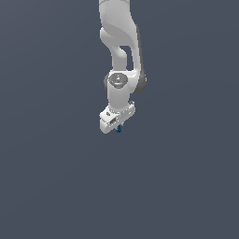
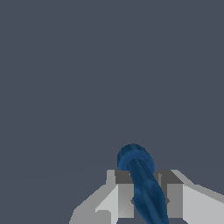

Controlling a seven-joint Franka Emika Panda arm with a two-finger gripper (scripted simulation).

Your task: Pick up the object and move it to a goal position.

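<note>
The hand [image 1: 117, 125] is closed on the dark blue ribbed piece [image 2: 142, 183], which is clamped between both fingers [image 2: 124, 197] with its wider end protruding beyond them. The grasp is judged complete. Transfer to the goal remains; no goal marker is visible. The piece shows at 6 o'clock below the arm in the exterior view.

Object [image 2: 142, 183] held between the two fingers [image 2: 124, 197] of the pincer [image 1: 116, 127], one end protruding beyond the fingertips, arm [image 1: 119, 51] seen above.
</note>
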